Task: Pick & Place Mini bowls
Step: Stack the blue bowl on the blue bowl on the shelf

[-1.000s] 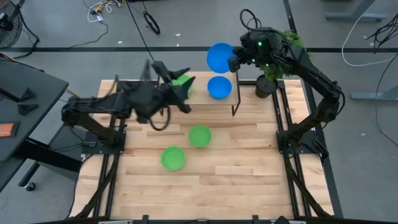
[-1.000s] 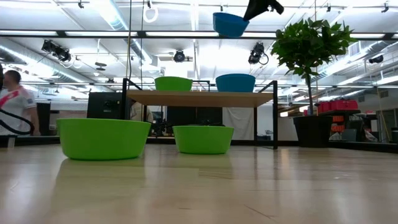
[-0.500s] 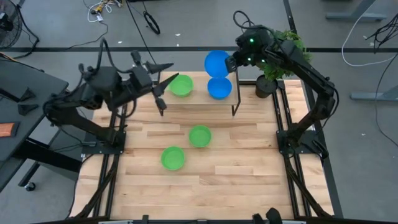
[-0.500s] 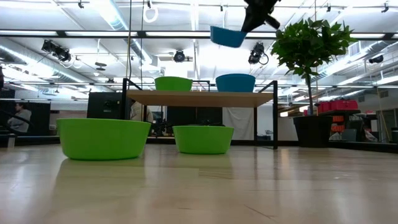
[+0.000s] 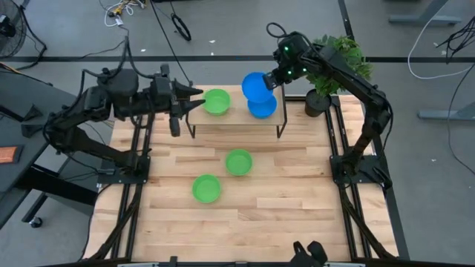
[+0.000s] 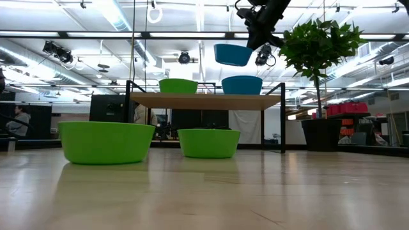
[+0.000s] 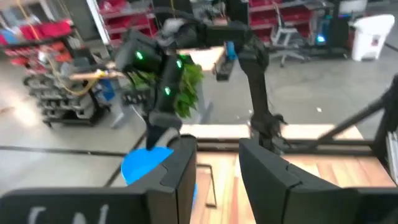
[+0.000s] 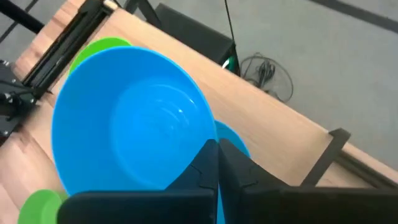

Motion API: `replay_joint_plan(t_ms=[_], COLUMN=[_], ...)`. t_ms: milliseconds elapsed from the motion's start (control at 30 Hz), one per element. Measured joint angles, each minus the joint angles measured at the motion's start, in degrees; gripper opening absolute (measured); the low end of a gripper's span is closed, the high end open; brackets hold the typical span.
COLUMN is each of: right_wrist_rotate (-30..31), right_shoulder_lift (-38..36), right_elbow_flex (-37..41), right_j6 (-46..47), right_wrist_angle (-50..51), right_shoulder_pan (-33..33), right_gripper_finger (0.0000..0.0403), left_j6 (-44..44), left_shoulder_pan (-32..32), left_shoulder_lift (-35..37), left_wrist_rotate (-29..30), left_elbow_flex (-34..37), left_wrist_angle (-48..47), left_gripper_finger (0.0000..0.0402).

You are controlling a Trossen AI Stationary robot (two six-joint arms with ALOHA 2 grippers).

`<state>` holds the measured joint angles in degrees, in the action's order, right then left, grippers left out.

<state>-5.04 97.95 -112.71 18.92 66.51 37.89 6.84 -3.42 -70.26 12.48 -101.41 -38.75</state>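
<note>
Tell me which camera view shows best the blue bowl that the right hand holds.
The right wrist view: the held blue bowl fills it, rim pinched by the right hand. The high view shows it above the shelf; the low view shows it from the side; the left wrist view shows only part.

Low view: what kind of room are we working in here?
Probably a warehouse-style robotics lab: exposed ceiling strip lights, red storage bins on shelving behind, and a wooden worktable on a bare concrete floor.

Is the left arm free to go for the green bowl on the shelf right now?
Probably yes. The left gripper sits well above and to the left of the green bowl on the shelf, jaws open, nothing between them. The right gripper holds a blue bowl above the shelf's other end.
</note>
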Motion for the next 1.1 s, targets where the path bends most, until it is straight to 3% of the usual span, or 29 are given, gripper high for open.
replay_joint_plan(t_ms=[333,767,1100], right_wrist_rotate=[-1.14,-7.02,-7.14], right_shoulder_lift=[0.11,0.15,2.88], right_elbow_flex=[0.0,0.0,0.0], right_j6=[-1.39,0.15,1.62], right_wrist_angle=[4.65,6.34,8.73], right_shoulder_pan=[2.59,3.1,3.6], right_gripper_finger=[0.0,0.0,0.0], left_j6=[-0.18,1.17,1.05], left_shoulder_pan=[-1.31,-1.31,-1.29], left_shoulder_lift=[-0.24,-0.24,-0.24], left_wrist_rotate=[-3.28,-3.35,-3.35], left_elbow_flex=[0.02,0.02,0.02], left_wrist_angle=[-3.2,-3.15,-3.1], left_gripper_finger=[0.0126,0.0126,0.0126])
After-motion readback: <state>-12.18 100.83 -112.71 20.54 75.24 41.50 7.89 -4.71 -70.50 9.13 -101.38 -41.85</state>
